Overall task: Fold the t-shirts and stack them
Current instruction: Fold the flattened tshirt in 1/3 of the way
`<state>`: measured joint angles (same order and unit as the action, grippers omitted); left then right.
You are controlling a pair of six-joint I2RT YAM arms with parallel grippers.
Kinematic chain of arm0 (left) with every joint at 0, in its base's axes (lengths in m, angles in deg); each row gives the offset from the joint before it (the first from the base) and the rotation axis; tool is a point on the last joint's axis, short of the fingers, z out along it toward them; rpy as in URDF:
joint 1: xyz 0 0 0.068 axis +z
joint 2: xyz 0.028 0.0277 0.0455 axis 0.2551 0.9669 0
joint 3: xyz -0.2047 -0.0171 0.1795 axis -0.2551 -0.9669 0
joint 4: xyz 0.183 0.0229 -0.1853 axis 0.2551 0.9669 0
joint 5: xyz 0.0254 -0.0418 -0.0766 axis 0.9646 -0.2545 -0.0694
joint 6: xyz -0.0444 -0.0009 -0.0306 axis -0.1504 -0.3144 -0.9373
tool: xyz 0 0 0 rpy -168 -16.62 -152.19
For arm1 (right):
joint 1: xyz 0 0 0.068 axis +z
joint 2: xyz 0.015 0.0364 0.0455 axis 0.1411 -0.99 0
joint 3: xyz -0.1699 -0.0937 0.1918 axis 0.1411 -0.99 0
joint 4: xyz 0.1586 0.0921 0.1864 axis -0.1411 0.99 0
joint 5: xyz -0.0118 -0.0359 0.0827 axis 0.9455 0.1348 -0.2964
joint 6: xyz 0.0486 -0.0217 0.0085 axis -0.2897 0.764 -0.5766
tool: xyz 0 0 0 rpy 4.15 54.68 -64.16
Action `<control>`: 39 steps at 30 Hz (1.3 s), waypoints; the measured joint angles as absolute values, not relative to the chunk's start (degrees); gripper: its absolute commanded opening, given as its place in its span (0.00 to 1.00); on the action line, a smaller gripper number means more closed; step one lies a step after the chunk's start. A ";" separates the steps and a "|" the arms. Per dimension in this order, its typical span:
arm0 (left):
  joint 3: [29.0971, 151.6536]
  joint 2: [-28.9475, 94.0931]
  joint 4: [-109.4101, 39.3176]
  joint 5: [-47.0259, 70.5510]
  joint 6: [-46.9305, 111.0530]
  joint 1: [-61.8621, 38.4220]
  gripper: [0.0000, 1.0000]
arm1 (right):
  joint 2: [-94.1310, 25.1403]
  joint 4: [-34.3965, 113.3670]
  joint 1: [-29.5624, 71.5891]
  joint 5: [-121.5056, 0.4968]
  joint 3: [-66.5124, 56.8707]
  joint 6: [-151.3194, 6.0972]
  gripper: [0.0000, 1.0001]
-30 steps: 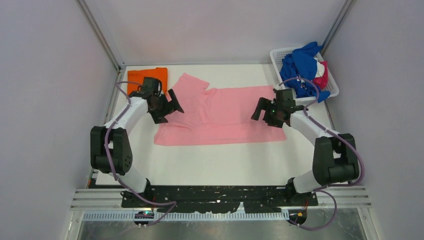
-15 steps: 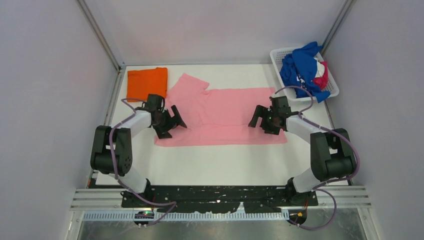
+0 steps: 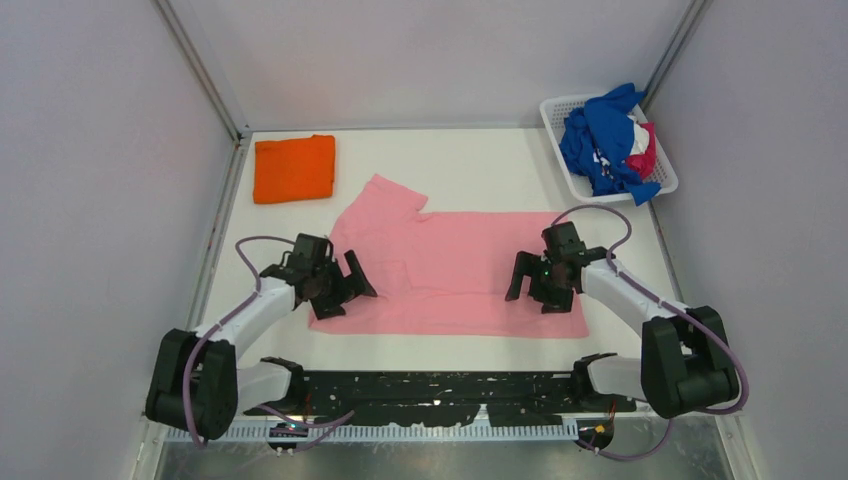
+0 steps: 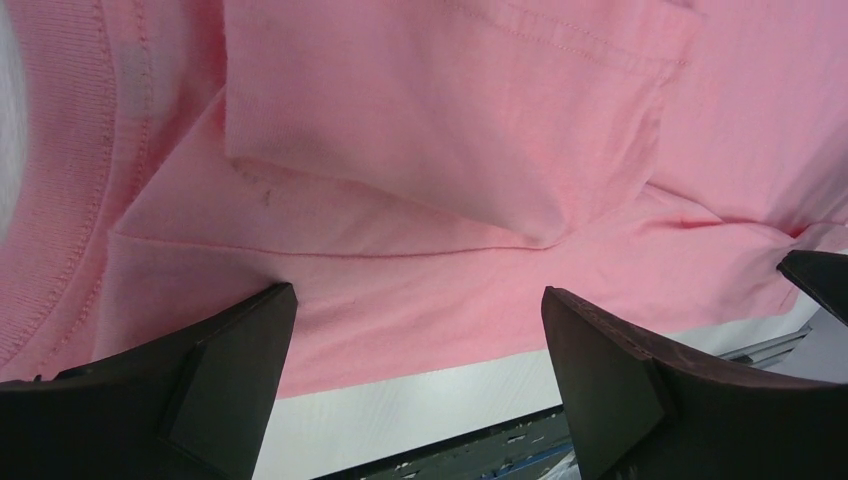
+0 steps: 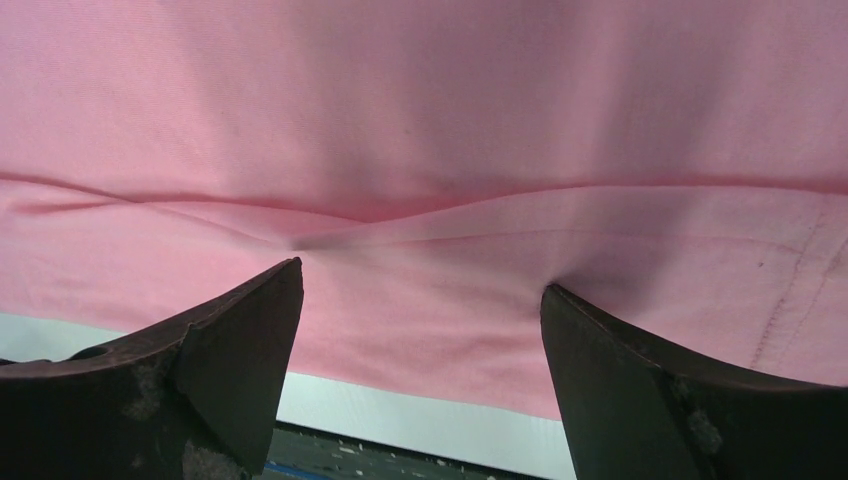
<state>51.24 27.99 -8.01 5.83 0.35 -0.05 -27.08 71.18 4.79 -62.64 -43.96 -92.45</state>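
On the worktop (image 3: pixel 470 160), the pink t-shirt (image 3: pixel 450 270) is pressed along its near edge by the left tool (image 3: pixel 345 297) and right tool (image 3: pixel 530 292), both spread wide, nothing gripped.

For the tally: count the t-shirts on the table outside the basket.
2: a folded bright orange cotton t-shirt at the far left, a light pink cotton t-shirt spread in the middle. Any beneath are hidden.

Two pincers (image 3: pixel 345 292) (image 3: pixel 530 290), one basket (image 3: pixel 553 112), two t-shirts (image 3: pixel 450 270) (image 3: pixel 293 168) outside it, several inside.
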 measured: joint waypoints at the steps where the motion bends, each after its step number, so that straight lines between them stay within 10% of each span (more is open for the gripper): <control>1: 50.00 25.92 -7.27 6.29 -0.19 -0.49 0.99 | -26.45 72.30 5.34 -62.54 -44.31 -92.69 0.96; 13: 43.02 9.09 3.04 7.62 -3.67 -1.38 0.99 | -15.46 83.05 11.98 -62.84 -46.94 -92.34 0.95; 20: 44.73 8.63 3.42 7.47 -2.42 -1.38 0.99 | -10.28 62.51 20.20 -67.45 -44.53 -90.68 0.99; 39: 42.57 9.18 -1.57 7.55 -1.99 -1.38 0.99 | -65.07 44.30 38.63 -72.31 -6.02 -88.56 0.58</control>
<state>42.57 9.18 -1.57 7.55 -1.99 -1.38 -65.07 44.30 38.63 -72.31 -6.02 -88.56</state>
